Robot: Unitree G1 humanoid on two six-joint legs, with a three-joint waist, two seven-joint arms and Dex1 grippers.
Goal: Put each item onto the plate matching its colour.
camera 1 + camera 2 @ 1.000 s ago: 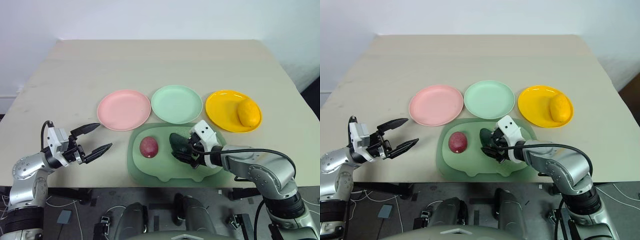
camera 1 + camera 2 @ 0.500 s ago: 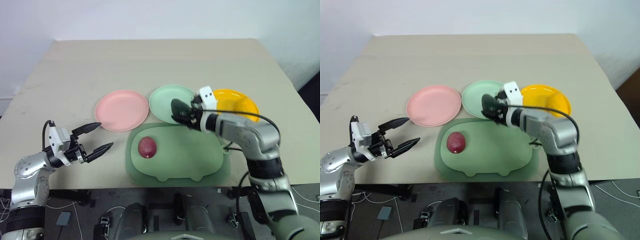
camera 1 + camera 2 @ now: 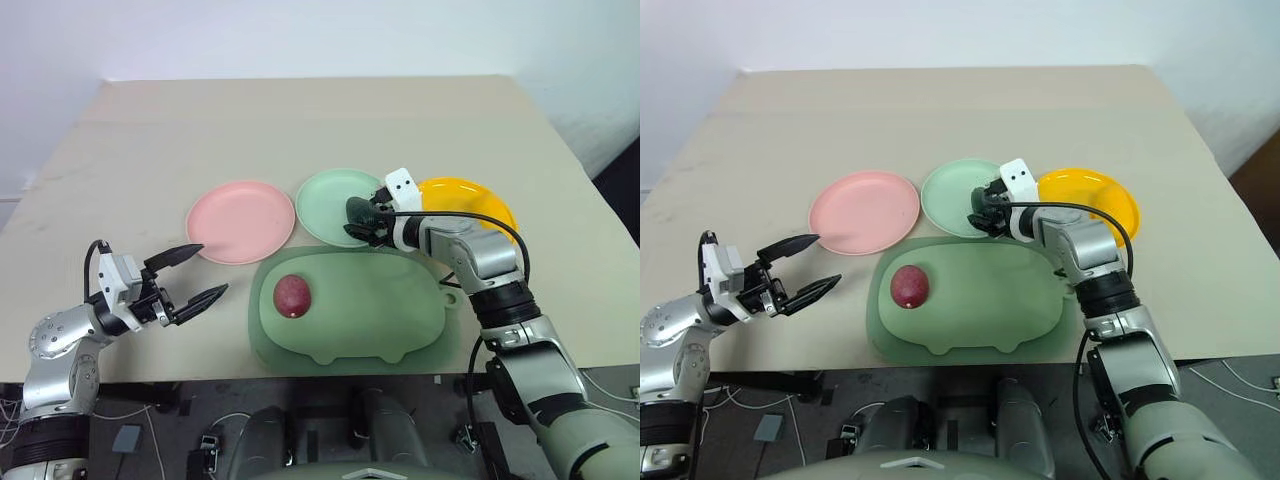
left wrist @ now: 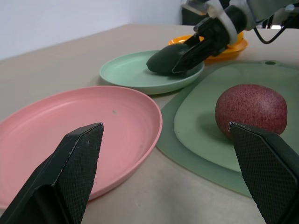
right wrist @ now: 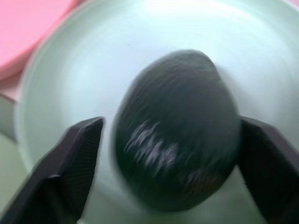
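Beige surface (image 3: 300,130) runs back to a plain pale wall; nearest the robot, the left claw (image 3: 197,275) hovers low over the bare surface, fingers spread wide and empty, unmoved over the last second. Just beyond it lies the wavy pale-green mat (image 3: 380,320), with the maroon-red fruit (image 3: 291,296) resting on its left part, not yet delivered. A second ago the right claw (image 3: 360,220) was pinching the avocado (image 3: 362,211) over that mat; it has since carried it forward to the mint green plate (image 3: 330,195). In the right wrist view the fingers now stand apart on either side of the avocado (image 5: 177,130) with slim gaps showing, so I judge it just released onto the plate, though contact with the plate floor cannot be confirmed. Pink plate (image 3: 240,220) sits empty to the left. Farthest right, the yellow plate (image 3: 480,200) is partly hidden by the right arm; its yellow fruit is still partly in view. Judgement: green item is done, red one remains. No brands, labels or legible writing anywhere.
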